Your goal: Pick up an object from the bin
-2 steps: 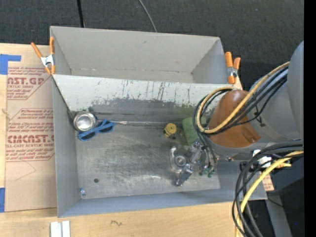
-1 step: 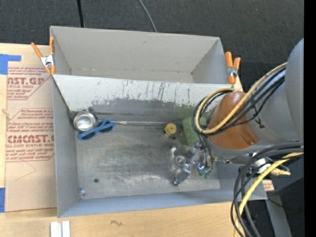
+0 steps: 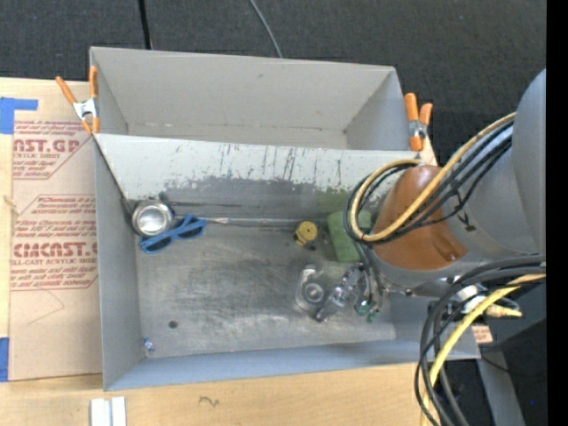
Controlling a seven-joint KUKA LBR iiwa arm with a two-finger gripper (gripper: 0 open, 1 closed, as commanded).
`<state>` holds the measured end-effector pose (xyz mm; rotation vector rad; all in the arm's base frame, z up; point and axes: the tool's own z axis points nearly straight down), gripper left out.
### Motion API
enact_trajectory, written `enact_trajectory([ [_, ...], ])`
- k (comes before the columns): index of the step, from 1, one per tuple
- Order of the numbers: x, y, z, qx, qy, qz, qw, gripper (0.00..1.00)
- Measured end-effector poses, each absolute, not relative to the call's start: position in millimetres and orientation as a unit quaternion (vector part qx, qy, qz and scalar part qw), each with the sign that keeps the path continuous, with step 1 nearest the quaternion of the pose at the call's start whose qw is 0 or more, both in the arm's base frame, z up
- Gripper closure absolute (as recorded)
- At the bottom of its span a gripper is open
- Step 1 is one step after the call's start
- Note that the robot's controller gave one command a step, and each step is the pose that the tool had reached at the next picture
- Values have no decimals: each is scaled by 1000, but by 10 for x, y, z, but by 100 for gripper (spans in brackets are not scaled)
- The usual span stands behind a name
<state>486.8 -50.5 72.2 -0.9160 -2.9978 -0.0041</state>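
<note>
Nearest to us, close to the front-left corner of the grey metal bin [image 3: 266, 355], we see a tiny blue speck [image 3: 149, 346] lying alone on the floor, too small for us to say what it is. Further in and well over to the right, the gripper [image 3: 351, 293] is down low over the floor, close to the bin's right wall, a dark tangle of metal parts under the arm's orange cover [image 3: 415, 224] and its looping black and yellow cables [image 3: 373, 204]. We cannot tell how far the hand is open, nor whether it has hold of anything. Just beside it on the picture's left lies a small silvery round piece [image 3: 311, 289], so close that we cannot say whether the two touch; this is the thing nearest the hand. Beyond these, a small yellow knob-like thing [image 3: 306, 232] sits on the floor, and near it to the right a pale green block [image 3: 339, 234] is partly covered by the cables. Far off to the left, where the floor meets the sloping back wall, a shiny metal cup [image 3: 152, 217] stands with its mouth up, and a blue plastic thing [image 3: 176, 232] lies against it on the right.
</note>
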Motion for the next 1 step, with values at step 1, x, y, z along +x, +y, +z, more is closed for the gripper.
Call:
enact_trajectory([
  [1, 4875, -499, 1134, -292, -957, -1, -1, 100],
])
